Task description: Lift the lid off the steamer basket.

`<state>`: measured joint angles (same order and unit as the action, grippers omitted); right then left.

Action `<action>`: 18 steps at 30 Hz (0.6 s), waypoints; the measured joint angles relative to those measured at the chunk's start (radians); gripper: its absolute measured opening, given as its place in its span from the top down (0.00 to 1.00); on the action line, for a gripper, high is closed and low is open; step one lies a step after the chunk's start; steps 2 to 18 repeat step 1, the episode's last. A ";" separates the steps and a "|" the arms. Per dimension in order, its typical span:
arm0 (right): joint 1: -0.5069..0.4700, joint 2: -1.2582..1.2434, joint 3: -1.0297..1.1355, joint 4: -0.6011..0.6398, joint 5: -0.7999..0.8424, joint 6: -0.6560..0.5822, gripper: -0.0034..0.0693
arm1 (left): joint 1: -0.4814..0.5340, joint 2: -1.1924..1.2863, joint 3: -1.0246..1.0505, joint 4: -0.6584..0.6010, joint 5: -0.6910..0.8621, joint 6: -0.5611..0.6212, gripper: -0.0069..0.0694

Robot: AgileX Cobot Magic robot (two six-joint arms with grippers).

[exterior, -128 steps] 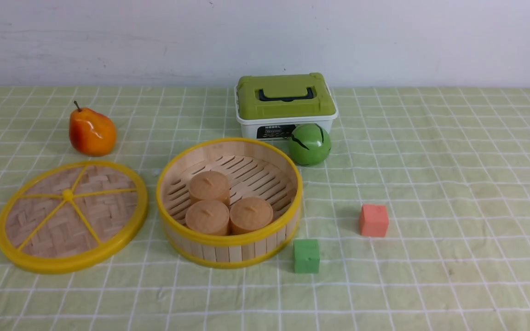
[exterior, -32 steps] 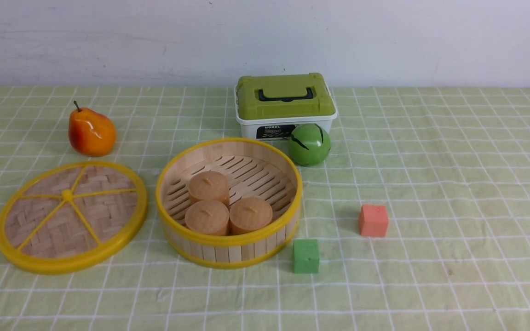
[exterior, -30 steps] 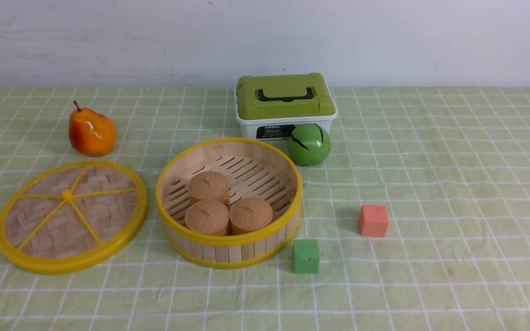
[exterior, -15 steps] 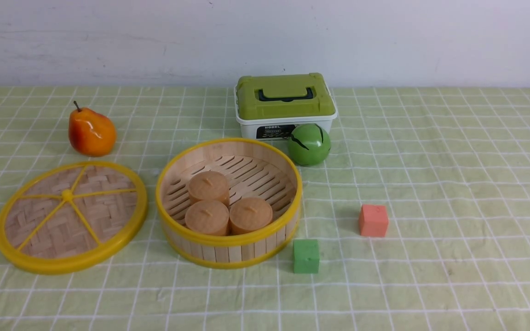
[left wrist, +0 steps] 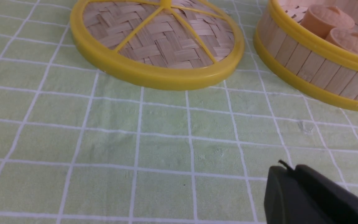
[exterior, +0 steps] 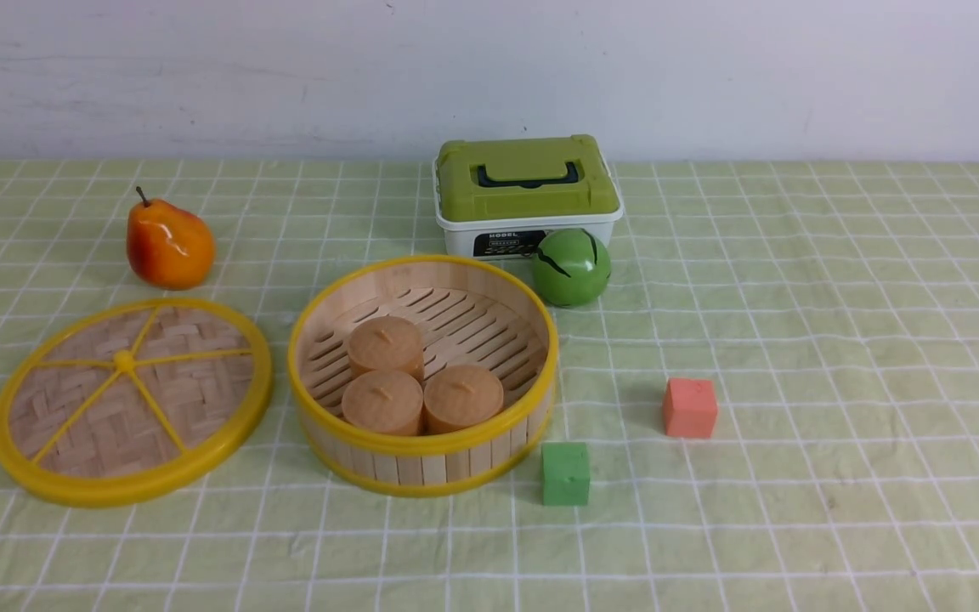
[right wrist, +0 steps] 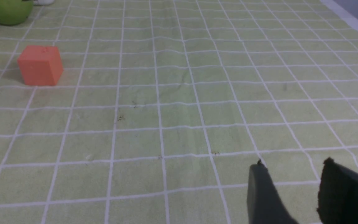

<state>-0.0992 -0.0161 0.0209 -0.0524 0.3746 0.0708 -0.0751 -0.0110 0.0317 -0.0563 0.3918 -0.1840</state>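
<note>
The lid (exterior: 192, 391), a woven bamboo disc with a yellow rim and spokes, lies flat on the tablecloth to the left of the steamer basket (exterior: 421, 466) and apart from it. The basket stands uncovered, with three tan buns (exterior: 421, 382) inside. Neither gripper shows in the front view. In the left wrist view my left gripper (left wrist: 287, 169) is shut on nothing, over bare cloth short of the lid (left wrist: 166, 46) and the basket (left wrist: 309, 67). My right gripper (right wrist: 293, 162) stands open over bare cloth, holding nothing.
An orange pear (exterior: 168, 244) sits behind the lid. A white box with a green lid (exterior: 526, 191) and a green ball (exterior: 572, 267) stand behind the basket. A green cube (exterior: 565, 473) and a red cube (exterior: 689, 408) lie to its right.
A dark piece that showed at the front view's lower left corner some seconds ago has gone out of view. The lid, basket and other objects have not moved.
</note>
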 joint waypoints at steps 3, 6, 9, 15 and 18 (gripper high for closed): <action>0.000 0.000 0.000 0.000 0.000 0.000 0.62 | 0.000 0.000 0.000 0.000 0.000 0.000 0.87; 0.000 0.000 0.000 0.000 0.000 0.000 0.62 | 0.000 0.000 0.000 0.000 0.000 0.000 0.87; 0.000 0.000 0.000 0.000 0.000 0.000 0.62 | 0.000 0.000 0.000 0.000 0.000 0.000 0.87; 0.000 0.000 0.000 0.000 0.000 0.000 0.62 | 0.000 0.000 0.000 0.000 0.000 0.000 0.87; 0.000 0.000 0.000 0.000 0.000 0.000 0.62 | 0.000 0.000 0.000 0.000 0.000 0.000 0.87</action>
